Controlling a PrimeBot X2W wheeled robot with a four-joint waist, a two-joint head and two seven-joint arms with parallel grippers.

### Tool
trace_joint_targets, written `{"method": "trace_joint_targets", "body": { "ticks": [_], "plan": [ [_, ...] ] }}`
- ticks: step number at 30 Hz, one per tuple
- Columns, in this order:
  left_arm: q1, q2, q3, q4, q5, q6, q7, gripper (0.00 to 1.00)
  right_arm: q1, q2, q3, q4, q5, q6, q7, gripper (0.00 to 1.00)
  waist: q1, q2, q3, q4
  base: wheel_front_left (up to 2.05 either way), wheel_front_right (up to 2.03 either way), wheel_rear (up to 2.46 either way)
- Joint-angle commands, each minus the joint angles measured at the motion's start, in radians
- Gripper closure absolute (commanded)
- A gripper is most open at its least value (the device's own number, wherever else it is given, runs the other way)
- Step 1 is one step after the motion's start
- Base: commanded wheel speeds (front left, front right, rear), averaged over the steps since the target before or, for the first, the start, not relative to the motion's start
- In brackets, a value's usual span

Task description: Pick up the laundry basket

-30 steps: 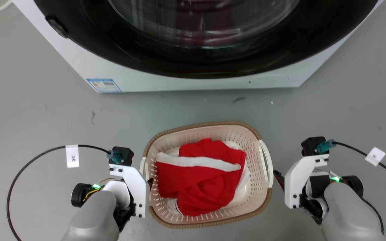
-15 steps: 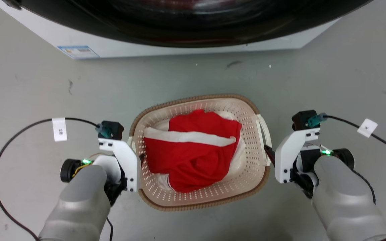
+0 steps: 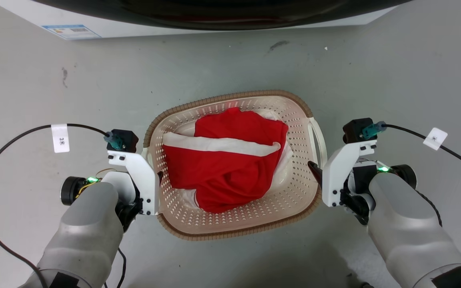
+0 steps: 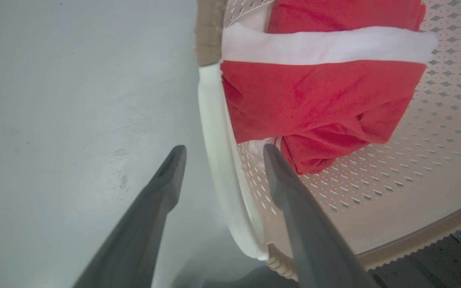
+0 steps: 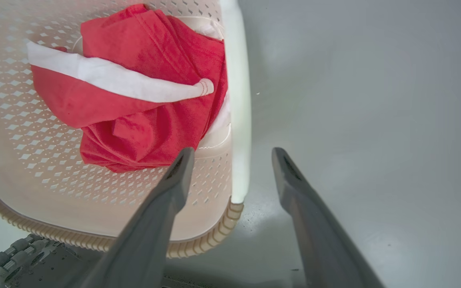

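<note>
Probably light and fairly stiff, the laundry basket is seen on the grey floor near the washing machine, with soft red-and-white cloth inside. Its white handles are judged the best hold. One is straddled by the left gripper, the other by the right gripper, jaws wide apart. Contact cannot be confirmed, and the underside is hidden.

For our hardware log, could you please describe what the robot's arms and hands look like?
Rounded pale grey forearms. The left hand and right hand each carry a white angular bracket, black block with teal connector, white-tagged black cable, green light and two tapering dark grey fingers.
</note>
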Motion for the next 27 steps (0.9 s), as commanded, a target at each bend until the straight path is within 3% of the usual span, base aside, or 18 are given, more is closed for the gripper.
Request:
{"method": "trace_joint_targets", "body": {
  "ticks": [1,8,9,10,11,27],
  "plan": [
    [-0.013,0.004,-0.005,0.006,-0.005,-0.002,0.002,0.0,-0.02,0.005,0.013,-0.005,0.019,-0.001,-0.004,0.0,-0.0001,0.0,0.009,-0.002,0.0,0.0,0.0],
    [-0.029,0.006,-0.024,0.027,-0.033,-0.002,0.013,0.0,-0.038,0.005,0.08,0.001,0.088,-0.001,-0.004,0.03,-0.0001,0.0,0.031,-0.004,0.0,0.0,0.0],
    [-0.033,0.006,-0.026,0.03,-0.034,-0.002,0.016,0.19,-0.04,0.005,0.088,0.003,0.096,-0.001,-0.002,0.53,-0.0001,0.0,0.033,-0.004,0.0,0.0,0.0],
    [-0.035,0.004,-0.029,0.033,-0.039,-0.002,0.017,0.7,-0.04,0.005,0.095,0.006,0.106,-0.001,0.001,1.0,-0.0001,0.0,0.034,-0.003,0.0,0.0,0.0],
    [-0.034,0.001,-0.03,0.035,-0.046,-0.002,0.023,1.0,-0.038,0.005,0.104,0.011,0.116,-0.001,0.009,1.0,-0.0001,0.0,0.034,-0.003,0.0,0.0,0.0],
    [-0.045,-0.003,-0.067,0.05,-0.089,-0.002,0.013,1.0,-0.061,0.005,0.181,0.066,0.197,0.0,0.032,1.0,-0.0001,0.0,0.008,0.007,0.0,0.0,0.0]
  ]
}}
